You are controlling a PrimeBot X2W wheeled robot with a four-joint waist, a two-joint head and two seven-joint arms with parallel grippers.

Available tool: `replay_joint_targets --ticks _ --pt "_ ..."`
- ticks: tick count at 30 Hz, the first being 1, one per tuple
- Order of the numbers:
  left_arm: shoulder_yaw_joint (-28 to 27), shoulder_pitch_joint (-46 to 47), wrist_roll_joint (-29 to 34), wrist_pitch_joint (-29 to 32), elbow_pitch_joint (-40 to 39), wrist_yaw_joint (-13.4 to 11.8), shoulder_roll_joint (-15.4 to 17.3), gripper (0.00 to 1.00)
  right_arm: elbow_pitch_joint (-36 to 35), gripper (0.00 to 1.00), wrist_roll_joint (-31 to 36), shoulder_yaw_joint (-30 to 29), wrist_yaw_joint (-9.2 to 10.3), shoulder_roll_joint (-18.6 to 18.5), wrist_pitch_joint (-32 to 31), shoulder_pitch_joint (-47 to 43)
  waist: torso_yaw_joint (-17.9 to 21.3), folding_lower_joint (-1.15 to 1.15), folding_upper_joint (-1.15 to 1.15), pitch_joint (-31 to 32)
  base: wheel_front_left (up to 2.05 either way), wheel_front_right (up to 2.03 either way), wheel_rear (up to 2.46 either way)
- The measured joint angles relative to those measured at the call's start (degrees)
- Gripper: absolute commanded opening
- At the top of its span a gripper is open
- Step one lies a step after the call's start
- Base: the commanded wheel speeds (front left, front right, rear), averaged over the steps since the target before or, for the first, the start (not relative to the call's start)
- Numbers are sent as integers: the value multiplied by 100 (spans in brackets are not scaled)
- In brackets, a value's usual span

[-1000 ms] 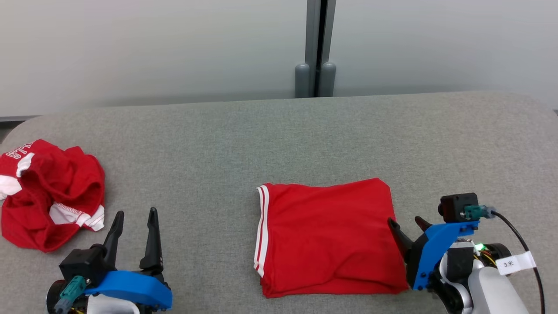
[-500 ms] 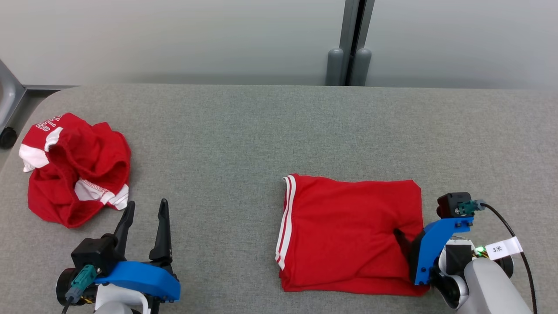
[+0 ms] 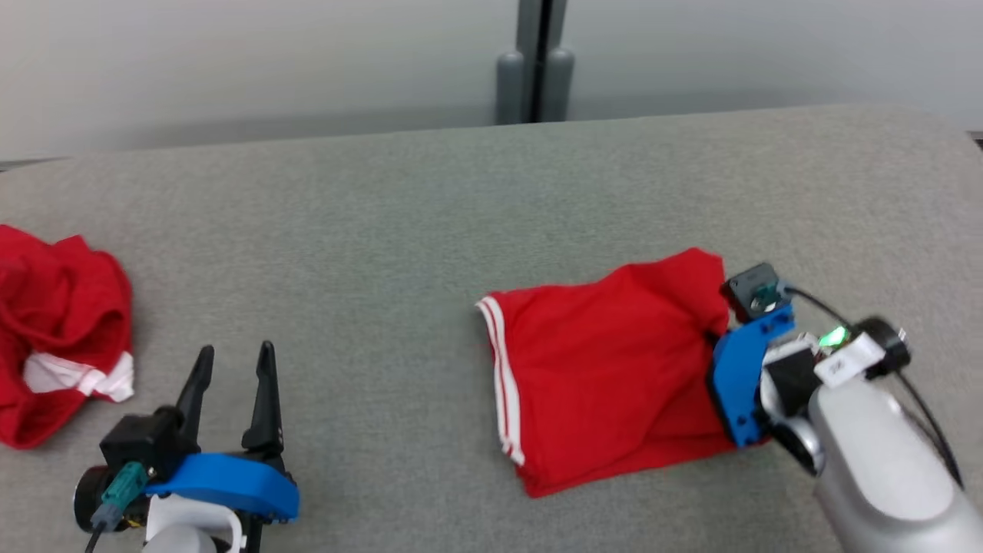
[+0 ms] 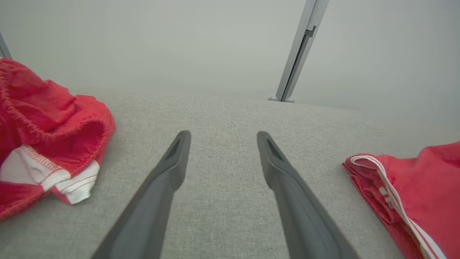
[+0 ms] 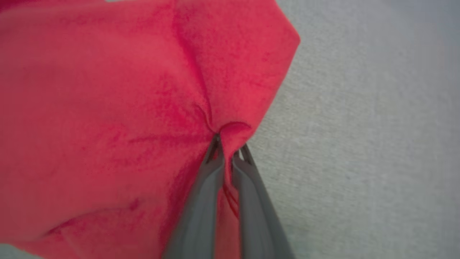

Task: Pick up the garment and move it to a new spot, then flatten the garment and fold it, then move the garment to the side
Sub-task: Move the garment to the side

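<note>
Left claw (image 3: 236, 349) spread wide, right claw (image 5: 230, 144) pinched tight.
My left claw sits low on my left side, its two dark fingers apart and pointing away from me, gripping nothing. My right claw has its fingers pressed together on a pinch of the folded red garment (image 3: 607, 361), and my pale right forearm (image 3: 875, 453) angles in from the lower right.

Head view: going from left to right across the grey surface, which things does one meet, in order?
Crumpled red garment → left gripper, jaws open → folded red garment → right gripper, jaws shut on that garment's right edge.
</note>
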State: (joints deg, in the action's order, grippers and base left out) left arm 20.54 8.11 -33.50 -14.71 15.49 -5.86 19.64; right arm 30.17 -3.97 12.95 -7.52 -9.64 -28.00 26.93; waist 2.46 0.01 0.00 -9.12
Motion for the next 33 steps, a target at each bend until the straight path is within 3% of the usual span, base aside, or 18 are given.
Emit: replay_joint_targets --ticks 7,13,22,32,33 --pt "-142 275 124 -9 -226 -67 148 100 -584 0 -249 980 2 -1639 -268 875 722 0 0 -498 0 0 0" --pt "-121 681 279 86 -411 -42 307 100 -269 0 -366 1376 2 -2628 219 1579 1076 1 0 -997 0 0 0" --pt "-63 1262 464 343 -667 -16 533 100 846 0 -34 1212 1 -3107 1024 2317 1221 1 0 -1637 0 0 0" --pt "30 1449 536 461 -791 -16 619 100 1831 0 459 488 0 -3051 1691 2545 1027 0 0 -1891 0 0 0" --pt "34 1447 535 461 -788 -18 622 100 1911 27 506 430 0 -3018 1738 2545 1016 0 0 -1877 0 0 0"
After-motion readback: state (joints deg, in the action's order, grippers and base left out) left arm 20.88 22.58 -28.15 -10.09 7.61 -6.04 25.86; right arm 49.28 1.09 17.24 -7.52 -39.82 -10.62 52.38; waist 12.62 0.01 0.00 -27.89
